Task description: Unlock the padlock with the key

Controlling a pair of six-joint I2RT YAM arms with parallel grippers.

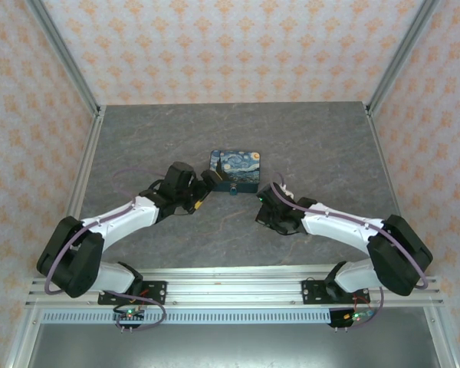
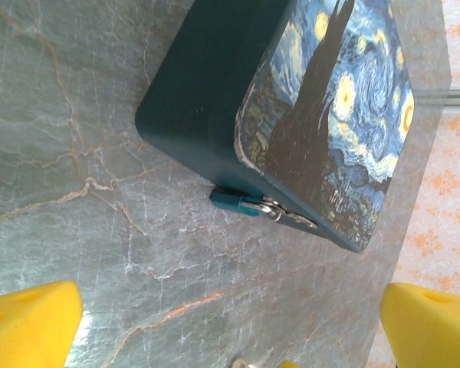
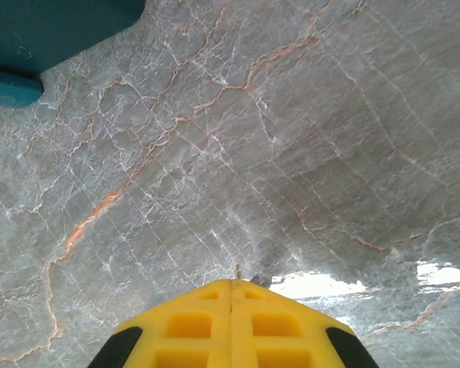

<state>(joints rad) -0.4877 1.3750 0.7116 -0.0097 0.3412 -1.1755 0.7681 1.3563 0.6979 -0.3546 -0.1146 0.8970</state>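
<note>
Right gripper (image 3: 231,284), yellow fingers pressed together, pinched what looked like the thin pale grey metal key (image 3: 238,271), a mere sliver showing. Left gripper (image 2: 230,314) gaped wide nr the tiny teal padlock (image 2: 234,202), at the front of the Starry Night printed box (image 2: 330,100). Risk: the shallow-held key cd twist or slip at the keyhole, and the unbraced lock cd swing away.

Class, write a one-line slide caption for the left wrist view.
Open left end effector faces the teal padlock on the box's side.
</note>
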